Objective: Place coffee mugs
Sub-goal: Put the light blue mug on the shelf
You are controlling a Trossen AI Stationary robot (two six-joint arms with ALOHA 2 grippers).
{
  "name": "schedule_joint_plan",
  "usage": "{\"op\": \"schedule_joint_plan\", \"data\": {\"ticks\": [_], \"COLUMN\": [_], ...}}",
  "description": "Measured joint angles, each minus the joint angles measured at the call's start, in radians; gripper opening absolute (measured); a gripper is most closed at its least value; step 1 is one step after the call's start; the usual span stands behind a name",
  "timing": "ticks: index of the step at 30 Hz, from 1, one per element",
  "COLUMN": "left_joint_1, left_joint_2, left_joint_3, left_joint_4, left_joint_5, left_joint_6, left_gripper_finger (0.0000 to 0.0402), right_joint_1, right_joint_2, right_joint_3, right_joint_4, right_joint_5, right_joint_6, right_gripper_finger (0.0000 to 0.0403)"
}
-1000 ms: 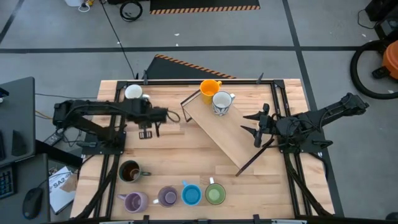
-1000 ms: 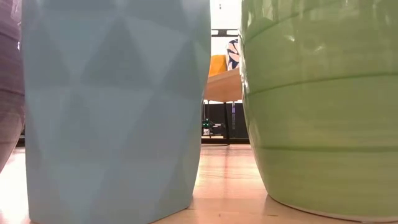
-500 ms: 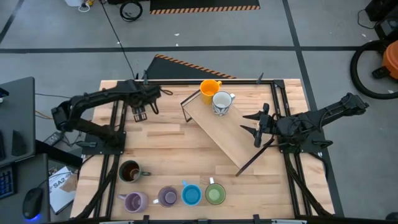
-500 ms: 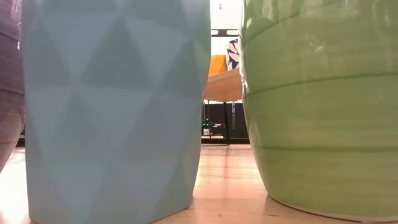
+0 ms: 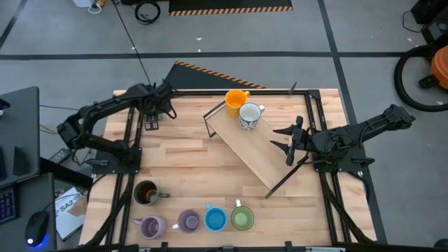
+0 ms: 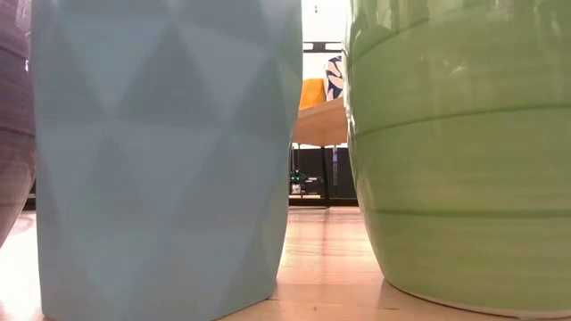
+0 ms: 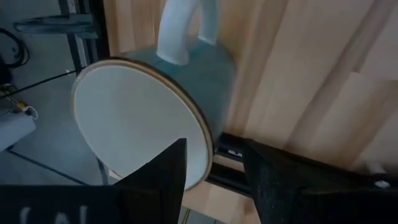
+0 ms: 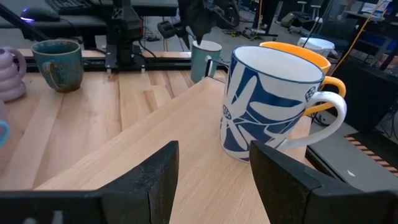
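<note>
A pale teal-grey mug with a white inside stands at the table's far left corner, also seen in the right wrist view. My left gripper is open above it, one finger over the mug's inside and one outside its wall; in the high view the arm hides the mug. An orange mug and a white blue-patterned mug stand on a wooden board. My right gripper waits open beside that board. My left gripper comes at the pale mug from above, with the mug's rim in the gap between its fingers. I cannot tell whether either finger touches the wall. The mug stands upright on the table.
Along the near edge stand a dark brown mug, two purple mugs, a blue mug and a green mug. Black rails run along the table's far edge. Bare wood lies at the table's middle.
My left gripper has moved from the table's left middle toward the far left corner and now hangs over the pale mug, which the arm hides in the high view. The mugs have not moved.
</note>
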Motion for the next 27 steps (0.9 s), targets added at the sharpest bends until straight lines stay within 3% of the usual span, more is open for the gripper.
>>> {"op": "schedule_joint_plan", "data": {"ticks": [10, 18, 22, 27], "left_joint_1": [0.067, 0.077, 0.076, 0.067], "left_joint_2": [0.001, 0.001, 0.002, 0.001], "left_joint_3": [-0.094, -0.095, -0.095, -0.084], "left_joint_4": [0.124, 0.142, 0.144, 0.131], "left_joint_5": [-0.019, 0.055, 0.103, 0.162], "left_joint_6": [0.033, 0.031, -0.043, -0.215], "left_gripper_finger": [0.0153, 0.0073, 0.0033, 0.0031], "right_joint_1": [0.0, 0.0, 0.0, 0.0], "right_joint_2": [0.0, 0.0, 0.0, 0.0], "right_joint_3": [0.0, 0.0, 0.0, 0.0], "right_joint_4": [0.006, 0.007, 0.006, 0.007], "right_joint_5": [0.0, -0.015, -0.017, -0.018], "right_joint_6": [0.008, 0.034, 0.034, 0.034], "right_gripper_finger": [0.0203, 0.0203, 0.0203, 0.0203]}}
